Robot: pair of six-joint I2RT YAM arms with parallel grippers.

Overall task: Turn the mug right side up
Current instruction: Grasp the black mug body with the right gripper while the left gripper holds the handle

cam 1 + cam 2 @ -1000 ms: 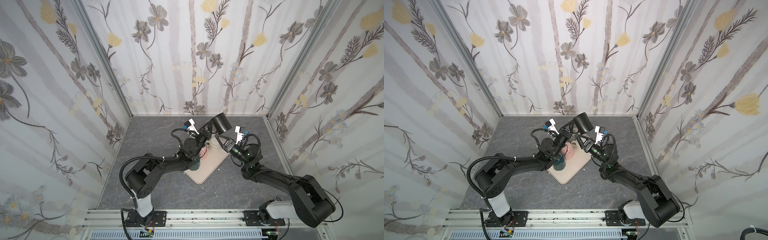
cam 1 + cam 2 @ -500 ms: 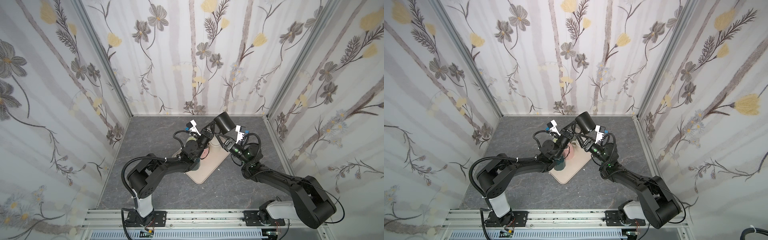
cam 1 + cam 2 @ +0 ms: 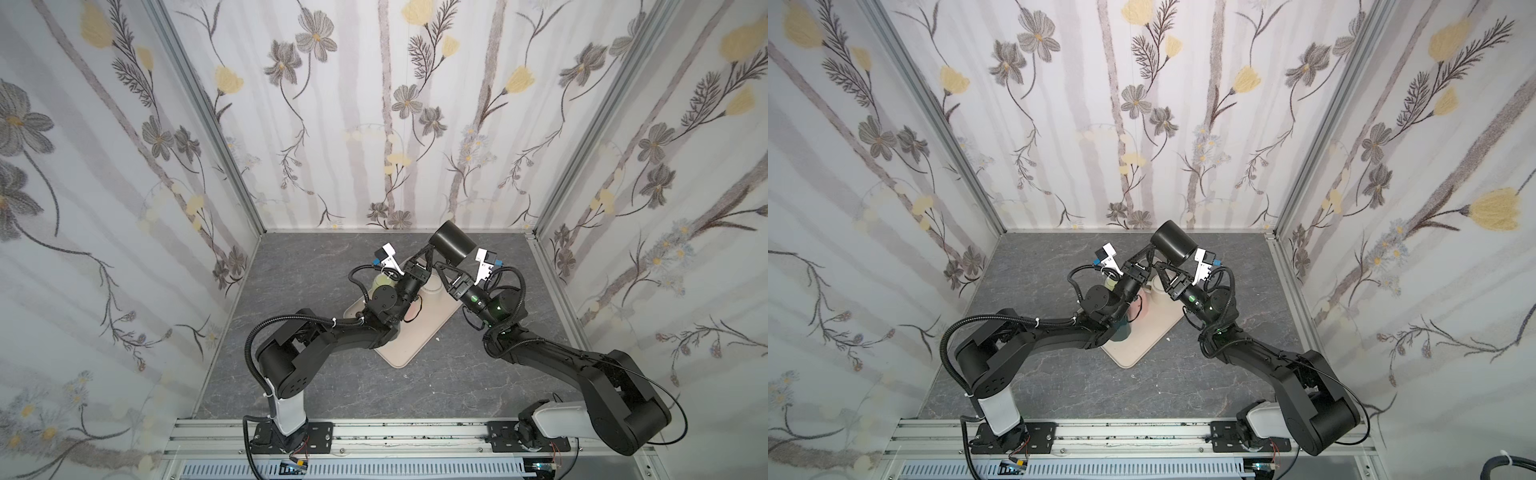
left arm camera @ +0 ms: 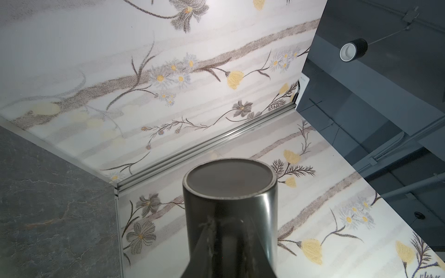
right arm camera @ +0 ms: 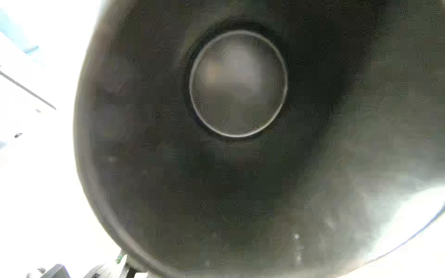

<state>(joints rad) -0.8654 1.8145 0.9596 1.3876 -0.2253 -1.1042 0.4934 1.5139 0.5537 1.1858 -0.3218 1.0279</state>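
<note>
A glossy black mug (image 3: 451, 248) hangs in the air near the back wall, tilted, with its flat base pointing up and away. My left gripper (image 3: 426, 254) is shut on its lower end from the left. In the left wrist view the mug (image 4: 228, 199) rises straight out from the jaws, base farthest away. My right gripper (image 3: 437, 262) sits close under the mug's mouth. The right wrist view looks straight into the mug (image 5: 240, 168), down to its round bottom. The right jaws are hidden there. Both top views show the mug (image 3: 1173, 247) between the two grippers.
A beige tray (image 3: 415, 345) lies on the grey floor below the grippers. It holds a white cup (image 3: 432, 286), a pale yellow-green cup (image 3: 384, 282) and a teal cup (image 3: 1123, 332). The back wall is close behind the mug.
The mug has drifted slightly right in the left gripper's hold. The right gripper's fingers have drawn closer together at the mug's mouth.
</note>
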